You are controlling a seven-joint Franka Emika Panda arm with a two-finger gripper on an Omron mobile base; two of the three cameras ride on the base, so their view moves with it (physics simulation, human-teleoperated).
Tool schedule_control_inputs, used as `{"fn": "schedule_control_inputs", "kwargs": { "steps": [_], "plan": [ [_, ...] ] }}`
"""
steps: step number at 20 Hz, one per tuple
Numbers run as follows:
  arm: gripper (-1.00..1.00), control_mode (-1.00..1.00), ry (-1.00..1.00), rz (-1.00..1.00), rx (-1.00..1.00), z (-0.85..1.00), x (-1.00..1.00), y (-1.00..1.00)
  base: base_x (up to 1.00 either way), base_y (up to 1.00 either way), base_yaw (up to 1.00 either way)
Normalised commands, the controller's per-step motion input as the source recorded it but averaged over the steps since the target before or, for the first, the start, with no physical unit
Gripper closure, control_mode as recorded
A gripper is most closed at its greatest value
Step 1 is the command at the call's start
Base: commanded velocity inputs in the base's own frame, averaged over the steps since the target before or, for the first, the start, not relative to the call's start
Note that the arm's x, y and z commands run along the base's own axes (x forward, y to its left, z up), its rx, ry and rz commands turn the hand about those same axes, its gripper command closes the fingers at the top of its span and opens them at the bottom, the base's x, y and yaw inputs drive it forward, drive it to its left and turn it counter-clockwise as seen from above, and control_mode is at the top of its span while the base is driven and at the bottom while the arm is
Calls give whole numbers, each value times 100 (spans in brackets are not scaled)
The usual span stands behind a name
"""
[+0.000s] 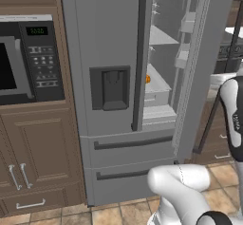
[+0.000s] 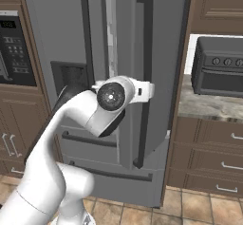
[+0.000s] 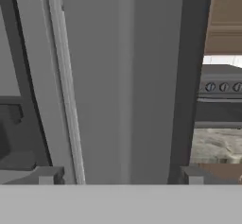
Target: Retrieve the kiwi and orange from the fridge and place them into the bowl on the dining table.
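The grey fridge (image 1: 107, 34) stands in front of me with its right door (image 1: 209, 53) swung open, showing pale shelves. On a middle shelf the orange (image 1: 148, 79) peeks out beside the left door's edge. The kiwi, the bowl and the dining table are out of view. My gripper (image 2: 150, 92) hovers at the open door's dark vertical handle (image 2: 144, 77). In the hand view my gripper (image 3: 118, 176) is open, its fingertips (image 3: 46, 176) wide apart with nothing between them, facing the grey door edge (image 3: 123, 76).
A black built-in microwave (image 1: 28, 58) sits left of the fridge over brown cabinets (image 1: 38, 162). Right of the fridge, a dark toaster oven (image 2: 220, 67) stands on a speckled counter (image 2: 209, 106). The fridge's bottom drawers (image 1: 133, 143) are closed.
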Motion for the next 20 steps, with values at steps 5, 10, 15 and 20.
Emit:
{"fn": "schedule_control_inputs", "kwargs": {
  "steps": [5,10,15,20],
  "plan": [
    [-100,-100,0,0,-23,62,-65,1,0,0,0],
    [-100,-100,3,0,-36,64,-47,24,0,0,0],
    [-100,-100,20,0,-42,26,-9,55,0,0,0],
    [-100,-100,23,0,-43,0,7,90,0,0,0]
  ]
}}
